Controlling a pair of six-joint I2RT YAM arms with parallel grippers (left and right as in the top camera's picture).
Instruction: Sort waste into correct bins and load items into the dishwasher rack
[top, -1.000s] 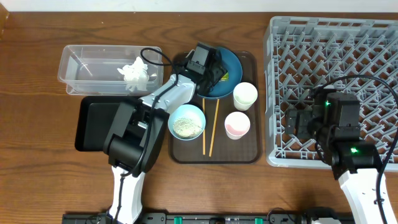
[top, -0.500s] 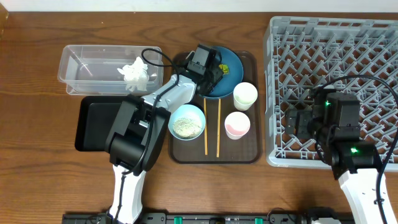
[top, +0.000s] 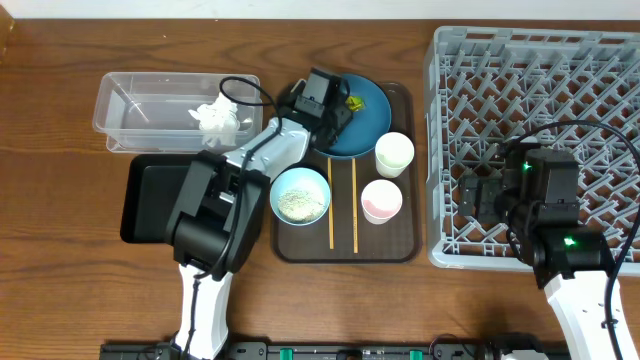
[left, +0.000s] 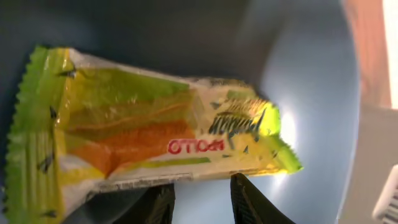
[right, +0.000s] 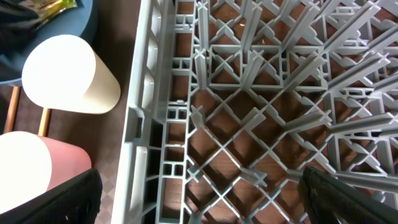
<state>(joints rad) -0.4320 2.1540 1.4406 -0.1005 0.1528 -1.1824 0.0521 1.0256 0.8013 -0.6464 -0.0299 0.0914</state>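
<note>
Lining up on the wrapper (left: 143, 130) at twelve o'clock, on the dark blue plate (top: 375, 128).

At ten o'clock, tissue (top: 216, 116) binned in the clear container (top: 125, 105). At twelve, left gripper (left: 202, 199) low over the plate, fingers slightly apart and empty, wrapper lying flat just past the tips, probably set for a pinch. At three, right gripper (right: 214, 199) spread wide above the dishwasher rack (top: 600, 60), clear of the work.
</note>
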